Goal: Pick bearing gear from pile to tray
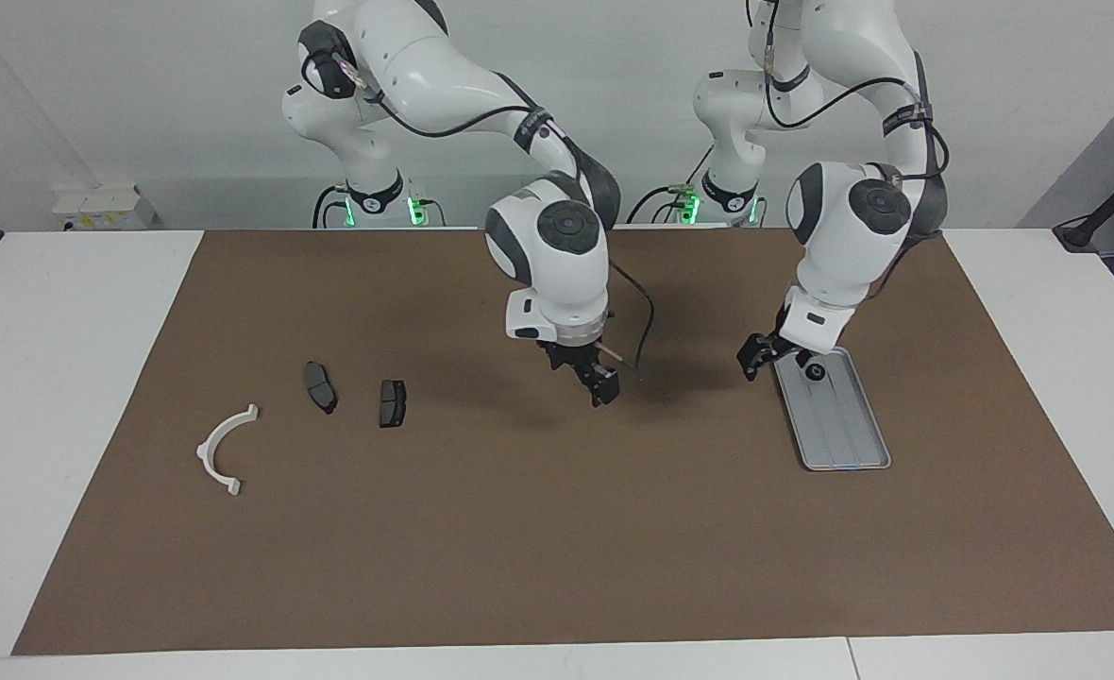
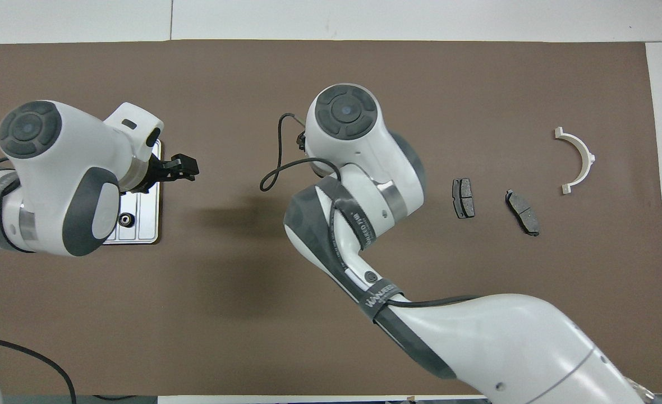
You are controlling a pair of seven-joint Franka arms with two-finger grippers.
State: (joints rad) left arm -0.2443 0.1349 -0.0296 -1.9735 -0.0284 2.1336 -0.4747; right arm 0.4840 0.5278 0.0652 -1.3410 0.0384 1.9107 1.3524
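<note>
The bearing gear [image 1: 814, 371], a little black round piece, is already sitting in the tray [image 1: 845, 430], at the end of it closest to the robots. From overhead you can see it lying flat on the ridged metal [image 2: 125, 219], with nothing gripping it. The tray itself is a small silver-grey rectangle with rounded corners, down at the left arm's end of the brown mat [image 1: 557, 548].

The left gripper [image 1: 755, 357] hangs just beside the half of the tray farther from the robots, off its edge on the side facing the middle of the mat. It looks empty, but I honestly can't tell if the fingers are spread or pressed together.

The right gripper [image 1: 599, 382] is up in the air over bare mat around the middle of the tabletop [image 1: 47, 378]; can't tell how its fingers stand either.

What's left of the pile is at the right arm's end: two dark grey brake pads [image 1: 320, 386] [image 1: 392, 403] lying near each other, and a white half-ring bracket [image 1: 224, 450] a bit farther from the robots, closer to the edge of the mat. All three lie flat and apart from each other.
</note>
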